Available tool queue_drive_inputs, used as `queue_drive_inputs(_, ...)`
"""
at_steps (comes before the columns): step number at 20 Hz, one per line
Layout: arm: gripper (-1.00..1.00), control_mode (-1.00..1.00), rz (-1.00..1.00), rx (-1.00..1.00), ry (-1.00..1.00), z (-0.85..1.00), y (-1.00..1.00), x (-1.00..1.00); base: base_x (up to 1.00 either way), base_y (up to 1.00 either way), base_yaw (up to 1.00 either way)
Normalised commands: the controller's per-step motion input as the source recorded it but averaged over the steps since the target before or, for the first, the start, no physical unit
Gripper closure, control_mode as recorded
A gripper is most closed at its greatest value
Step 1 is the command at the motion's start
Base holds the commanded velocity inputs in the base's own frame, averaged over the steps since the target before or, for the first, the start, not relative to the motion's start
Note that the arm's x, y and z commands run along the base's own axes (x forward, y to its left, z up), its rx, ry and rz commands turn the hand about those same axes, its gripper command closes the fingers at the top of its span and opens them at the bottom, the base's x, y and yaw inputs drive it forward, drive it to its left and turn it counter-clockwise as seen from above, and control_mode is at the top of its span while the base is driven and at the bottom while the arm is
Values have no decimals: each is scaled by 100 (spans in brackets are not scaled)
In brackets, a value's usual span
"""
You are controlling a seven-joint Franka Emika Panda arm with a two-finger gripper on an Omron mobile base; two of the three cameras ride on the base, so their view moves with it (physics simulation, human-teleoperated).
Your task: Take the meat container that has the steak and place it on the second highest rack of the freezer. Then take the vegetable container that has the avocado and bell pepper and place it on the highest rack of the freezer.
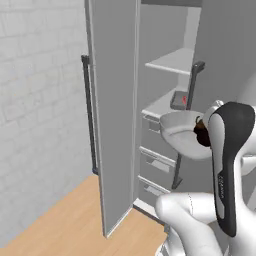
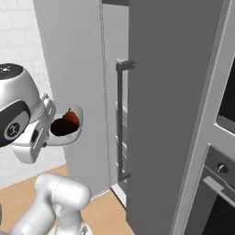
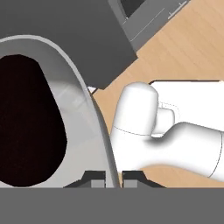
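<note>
My gripper [image 3: 113, 178] is shut on the rim of the vegetable container [image 3: 99, 124], a round pale grey bowl [image 1: 181, 131] held up in front of the open freezer [image 1: 165, 90]. The dark avocado [image 2: 62, 127] and the reddish bell pepper [image 2: 71, 117] lie inside the bowl [image 2: 69, 135]. The avocado [image 3: 26, 127] looms large beside my fingertips [image 3: 94, 177]. The meat container [image 1: 178, 100], a dark grey tray with the red steak [image 1: 184, 101], rests on a freezer shelf just behind the bowl, one level below the upper shelf [image 1: 172, 61].
The freezer's left door [image 1: 115, 115] stands open with a black bar handle [image 1: 89, 115]. The right door [image 2: 160, 114] with its handle [image 2: 120, 119] is close beside the bowl. Grey drawers [image 1: 156, 162] sit under the shelves. An oven [image 2: 220, 174] is at right.
</note>
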Motion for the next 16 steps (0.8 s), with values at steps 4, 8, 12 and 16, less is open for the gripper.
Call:
queue_drive_inputs(4,100,100,0,0,0,0,0,0,56,24,-59)
queue_drive_inputs(8,100,100,0,0,0,0,0,0,50,26,-58)
queue_drive_inputs(12,100,100,0,0,0,0,0,0,47,19,-54)
queue_drive_inputs(16,100,100,0,0,0,0,0,0,47,1,-38)
